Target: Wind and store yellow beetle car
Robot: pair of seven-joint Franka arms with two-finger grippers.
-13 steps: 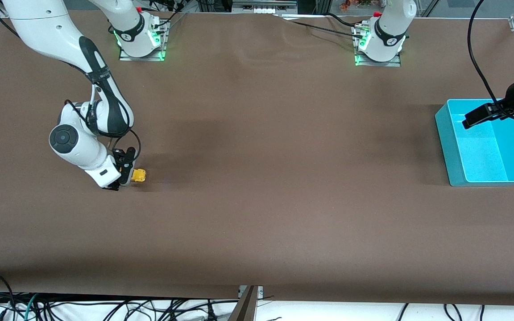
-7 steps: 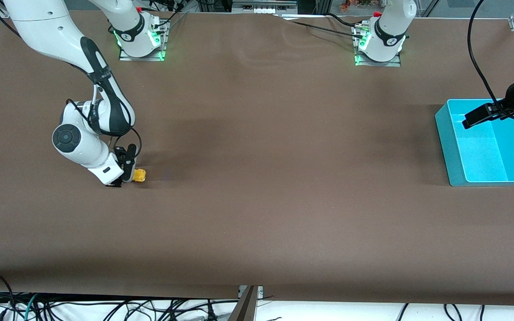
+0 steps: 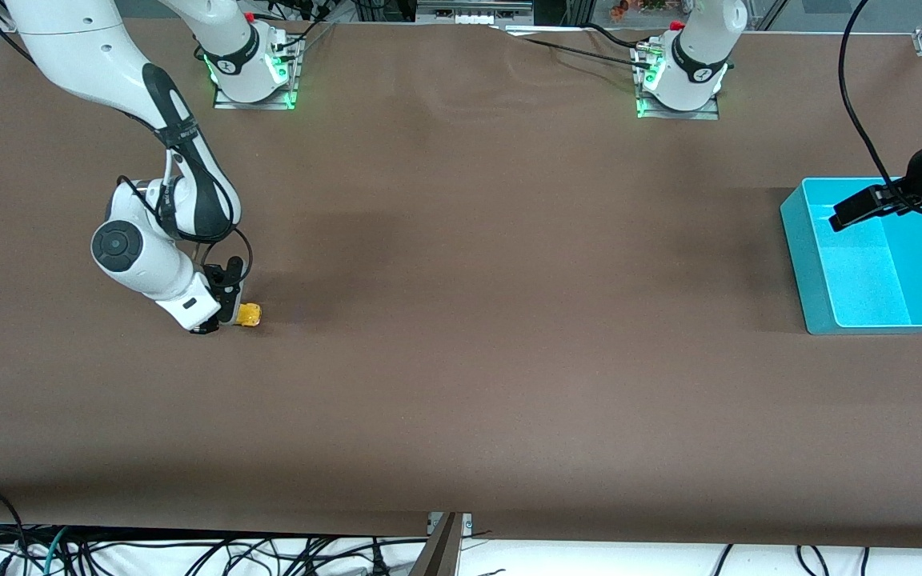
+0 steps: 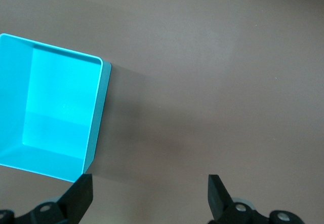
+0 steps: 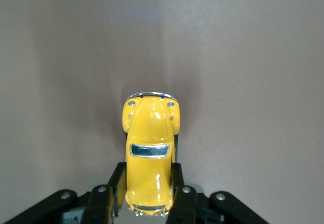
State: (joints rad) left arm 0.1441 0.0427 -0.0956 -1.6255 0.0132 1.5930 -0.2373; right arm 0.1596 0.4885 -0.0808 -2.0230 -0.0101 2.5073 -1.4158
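The yellow beetle car (image 3: 249, 314) (image 5: 149, 143) sits on the brown table toward the right arm's end. My right gripper (image 3: 225, 316) (image 5: 148, 183) is down at table level and shut on the car's rear half, one finger (image 5: 117, 186) against each side; the bonnet and headlights stick out past the fingertips. The cyan bin (image 3: 869, 256) (image 4: 53, 110) stands toward the left arm's end with nothing in it. My left gripper (image 3: 861, 210) (image 4: 149, 193) hangs open over the bin's rim, holding nothing.
The brown mat (image 3: 493, 320) covers the whole table. Both arm bases (image 3: 253, 68) stand at the edge farthest from the front camera. Cables (image 3: 189, 552) lie below the table's nearest edge.
The right gripper's fingers have come together on the sides of the yellow beetle car, and the hand has shifted slightly. The left arm has not moved.
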